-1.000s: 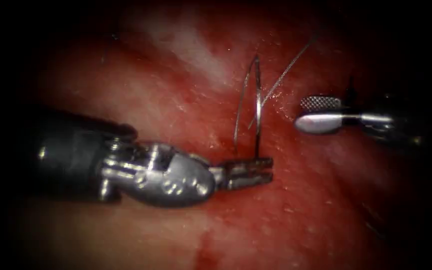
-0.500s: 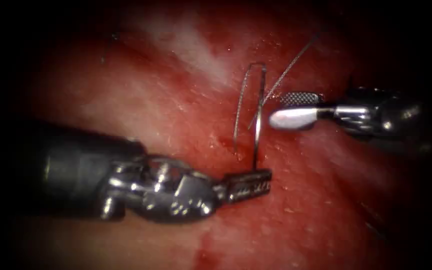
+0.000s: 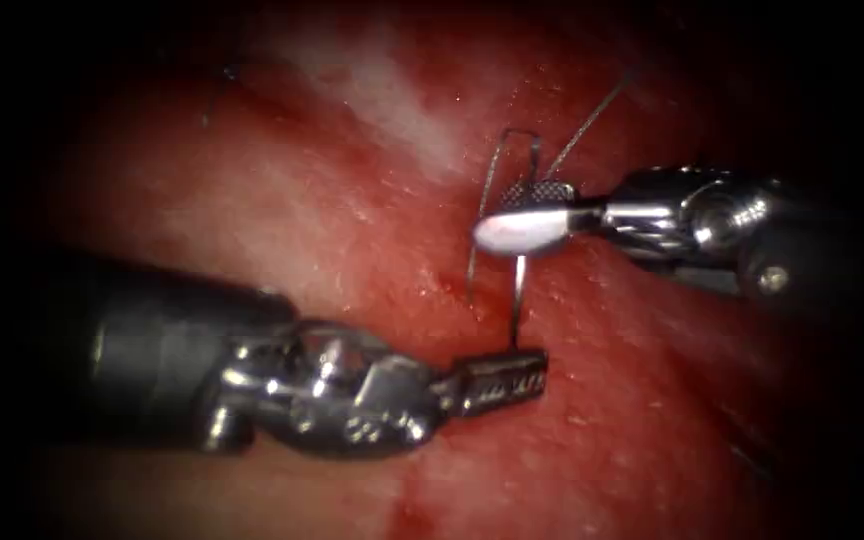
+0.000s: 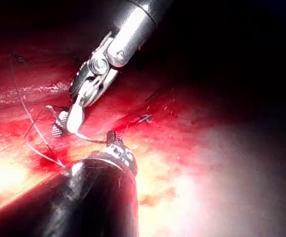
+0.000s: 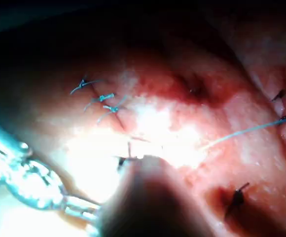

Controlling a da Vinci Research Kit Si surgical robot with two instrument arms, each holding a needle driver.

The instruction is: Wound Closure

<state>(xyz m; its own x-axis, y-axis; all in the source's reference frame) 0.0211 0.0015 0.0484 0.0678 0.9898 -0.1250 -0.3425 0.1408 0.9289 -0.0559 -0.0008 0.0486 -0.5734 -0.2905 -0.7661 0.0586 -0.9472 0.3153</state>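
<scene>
- Red, wet tissue lies under both tools.
- Left claw clamps narrow on one end of the curved needle, which rises from it clear of the tissue.
- Right claw sits around the needle's upper arc, slightly parted.
- Thread trails up beyond the right claw.
</scene>
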